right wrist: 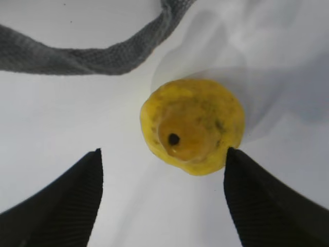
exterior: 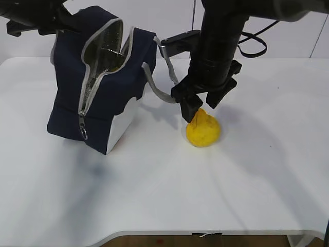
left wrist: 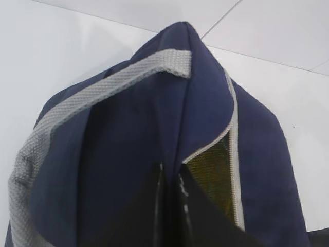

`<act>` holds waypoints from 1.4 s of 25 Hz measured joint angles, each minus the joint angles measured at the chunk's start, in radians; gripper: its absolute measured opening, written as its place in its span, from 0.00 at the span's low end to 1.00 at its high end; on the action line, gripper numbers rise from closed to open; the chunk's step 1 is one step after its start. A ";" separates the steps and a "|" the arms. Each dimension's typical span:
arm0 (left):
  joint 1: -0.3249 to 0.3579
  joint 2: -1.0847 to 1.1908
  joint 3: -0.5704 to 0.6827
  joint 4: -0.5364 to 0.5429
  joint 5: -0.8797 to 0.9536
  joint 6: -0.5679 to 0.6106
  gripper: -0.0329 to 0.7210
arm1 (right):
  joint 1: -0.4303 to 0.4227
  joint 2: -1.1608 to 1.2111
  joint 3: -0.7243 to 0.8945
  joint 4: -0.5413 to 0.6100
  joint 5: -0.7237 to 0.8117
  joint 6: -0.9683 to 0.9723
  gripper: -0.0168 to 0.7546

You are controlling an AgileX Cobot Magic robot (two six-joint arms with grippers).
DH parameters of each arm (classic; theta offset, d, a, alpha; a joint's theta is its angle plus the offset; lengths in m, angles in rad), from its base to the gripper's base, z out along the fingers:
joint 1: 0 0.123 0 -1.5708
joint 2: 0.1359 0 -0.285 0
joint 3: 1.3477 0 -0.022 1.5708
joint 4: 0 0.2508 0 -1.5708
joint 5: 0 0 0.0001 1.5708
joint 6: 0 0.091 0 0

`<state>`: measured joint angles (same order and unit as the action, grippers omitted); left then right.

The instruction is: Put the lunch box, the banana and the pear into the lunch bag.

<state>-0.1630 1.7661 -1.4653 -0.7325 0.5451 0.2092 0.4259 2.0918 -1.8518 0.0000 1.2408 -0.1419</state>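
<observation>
Now my right gripper (right wrist: 164, 200) hangs wide over the pear (right wrist: 193, 126): firm, probably slippery, best taken across its belly; my left gripper (left wrist: 169, 206) pinches the lunch bag (left wrist: 154, 154).

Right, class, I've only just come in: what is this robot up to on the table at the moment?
It is packing a lunch bag. The left hand is shut on the bag's fabric by the unzipped opening, holding it up. The right hand hangs open directly above the pear, which stands on the white table beside the bag's grey handle, its fingers either side but not gripping. No banana or lunch box shows on the table.
</observation>
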 joint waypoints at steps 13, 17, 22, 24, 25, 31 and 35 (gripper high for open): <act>0.000 0.000 0.000 0.000 0.000 0.000 0.04 | 0.000 0.049 0.000 -0.047 -0.067 -0.004 0.74; 0.000 0.000 0.000 0.000 0.000 0.000 0.04 | 0.000 0.066 0.000 -0.049 -0.069 -0.004 0.72; 0.000 0.000 0.000 0.000 0.000 0.000 0.04 | 0.000 0.067 0.000 -0.053 -0.073 -0.004 0.62; 0.000 0.000 0.000 0.000 0.000 0.000 0.04 | 0.000 0.068 0.000 -0.055 -0.075 -0.004 0.55; 0.000 0.000 0.000 0.000 0.000 0.000 0.04 | 0.000 0.070 0.000 -0.057 -0.075 -0.004 0.52; 0.000 0.000 0.000 0.000 0.000 0.000 0.04 | 0.000 0.071 -0.004 -0.067 -0.071 -0.004 0.42; 0.000 0.000 0.000 0.000 0.000 0.000 0.04 | 0.000 0.071 -0.011 -0.072 -0.054 -0.004 0.42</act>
<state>-0.1630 1.7661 -1.4653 -0.7325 0.5451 0.2092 0.4259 2.1633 -1.8623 -0.0724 1.1867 -0.1457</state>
